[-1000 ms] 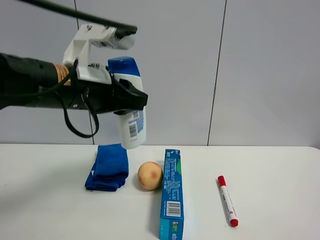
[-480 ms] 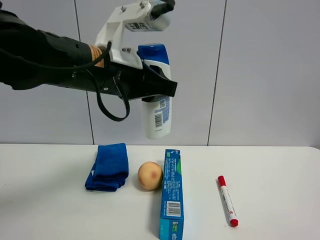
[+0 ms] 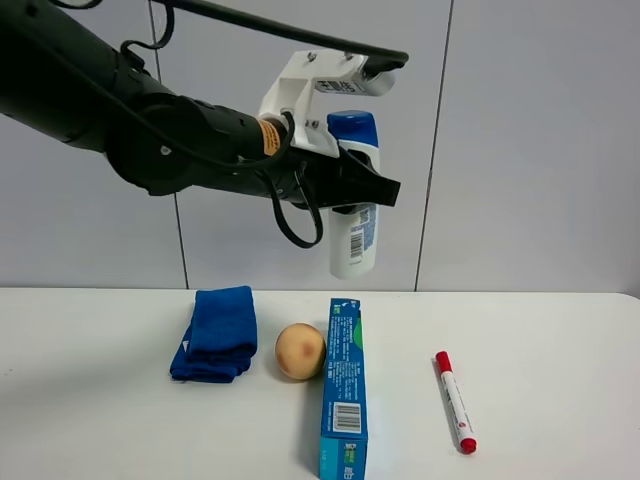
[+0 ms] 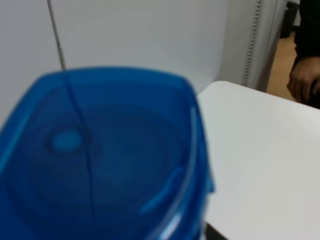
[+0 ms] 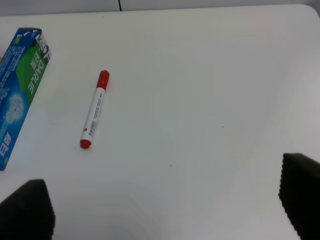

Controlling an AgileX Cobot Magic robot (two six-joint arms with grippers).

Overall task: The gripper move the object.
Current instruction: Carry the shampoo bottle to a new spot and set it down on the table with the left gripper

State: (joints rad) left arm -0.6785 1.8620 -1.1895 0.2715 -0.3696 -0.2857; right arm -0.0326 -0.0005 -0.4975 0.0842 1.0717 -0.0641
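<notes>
Your left gripper [image 3: 366, 190] is clamped on the shampoo bottle [image 3: 354, 240], gripping the upper body just under the blue cap [image 3: 352, 124]. The bottle hangs upright from it, well above the counter [image 3: 540, 340]. I judge this to be the carry step: the bottle is up, and the set-down is not yet begun.

Almost straight below the gripper lies the toothpaste box [image 3: 343, 390]. A peach-coloured fruit [image 3: 300, 351] sits just beside the box on the arm's side, and a folded blue cloth [image 3: 218, 335] lies further back toward the arm. Out past the gripper's tip, a red marker [image 3: 455, 402] lies with bare counter on either side of it.

For the next move, pick one of those bare patches and lower the bottle with its base level, since it is tall and may tip. The cap fills your left wrist view, so judge the landing from the high camera.

Your right gripper [image 5: 165, 205] stands wide and empty over the counter near the marker.
</notes>
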